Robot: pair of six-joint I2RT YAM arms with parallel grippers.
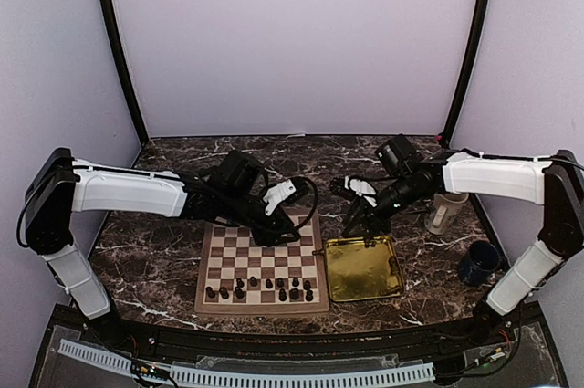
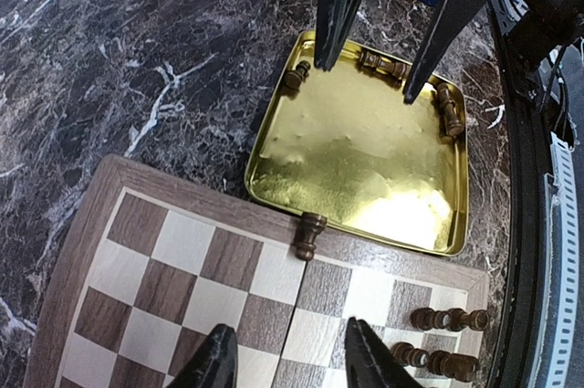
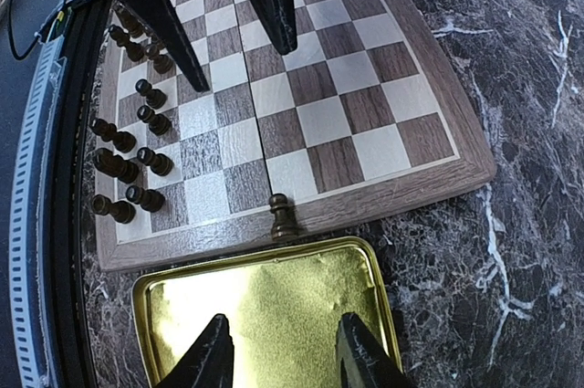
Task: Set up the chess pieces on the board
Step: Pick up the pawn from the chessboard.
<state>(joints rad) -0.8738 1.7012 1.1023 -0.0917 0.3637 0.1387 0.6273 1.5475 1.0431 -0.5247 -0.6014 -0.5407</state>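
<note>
The left claw hangs open and empty over the board. The right claw is open and empty above the gold tray. Most chess pieces crowd the board's near rows. One lone piece lies on the border beside the tray. The left wrist view shows stragglers along the tray's far rim, perhaps four, lying down.
</note>
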